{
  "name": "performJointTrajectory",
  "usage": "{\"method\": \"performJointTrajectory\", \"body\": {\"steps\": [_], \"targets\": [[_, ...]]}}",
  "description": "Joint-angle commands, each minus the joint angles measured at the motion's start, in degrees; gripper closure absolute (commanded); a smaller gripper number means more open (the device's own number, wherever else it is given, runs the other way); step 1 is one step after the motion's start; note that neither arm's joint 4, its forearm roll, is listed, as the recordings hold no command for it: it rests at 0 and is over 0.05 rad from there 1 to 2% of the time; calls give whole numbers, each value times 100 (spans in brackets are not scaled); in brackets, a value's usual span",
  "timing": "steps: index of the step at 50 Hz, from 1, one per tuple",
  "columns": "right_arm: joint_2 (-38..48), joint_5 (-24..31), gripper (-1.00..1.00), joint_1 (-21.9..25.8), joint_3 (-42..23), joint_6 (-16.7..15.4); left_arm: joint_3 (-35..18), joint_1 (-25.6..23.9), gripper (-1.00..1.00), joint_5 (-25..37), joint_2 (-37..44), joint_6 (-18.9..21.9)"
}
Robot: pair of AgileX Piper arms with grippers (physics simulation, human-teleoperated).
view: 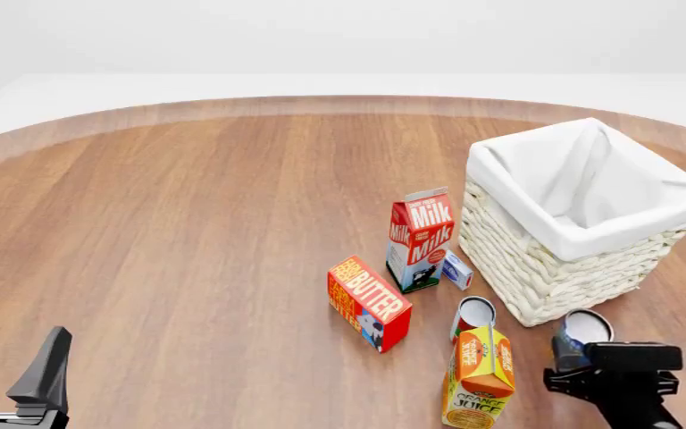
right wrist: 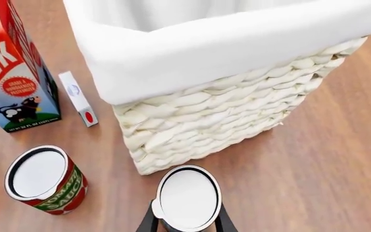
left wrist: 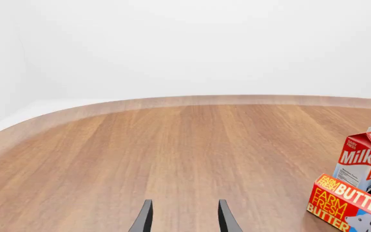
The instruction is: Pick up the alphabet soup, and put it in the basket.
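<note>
Alphabet soup (right wrist: 189, 198) can, silvery-white flat top, clamped between right jaws, left jaws spread apart

Bright, even, sharp renders with faint soft shadows, no glare, and fisheye-curved edges.

Counting the table now: two cans, the soup can (view: 582, 327) and a red-labelled can (view: 474, 315). Two cartons, one milk carton (view: 421, 238) and one orange juice carton (view: 479, 377). One butter box (view: 368, 302), and one small white box (view: 457, 269) tucked beside the milk. One basket (view: 556, 268). And two grippers, left gripper (view: 7, 368) and right gripper (view: 611, 368).
</note>
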Motion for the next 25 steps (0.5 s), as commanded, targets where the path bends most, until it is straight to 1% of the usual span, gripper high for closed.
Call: {"method": "performJointTrajectory", "body": {"steps": [1,21,25], "targets": [[-144,-11,100,13,0,89,0,-1,-100,0,-1,0],[-383,9,100,39,0,14,0,-6,-100,-1,0,3],[-607,170,100,45,0,-14,0,-8,-100,-1,0,5]]}}
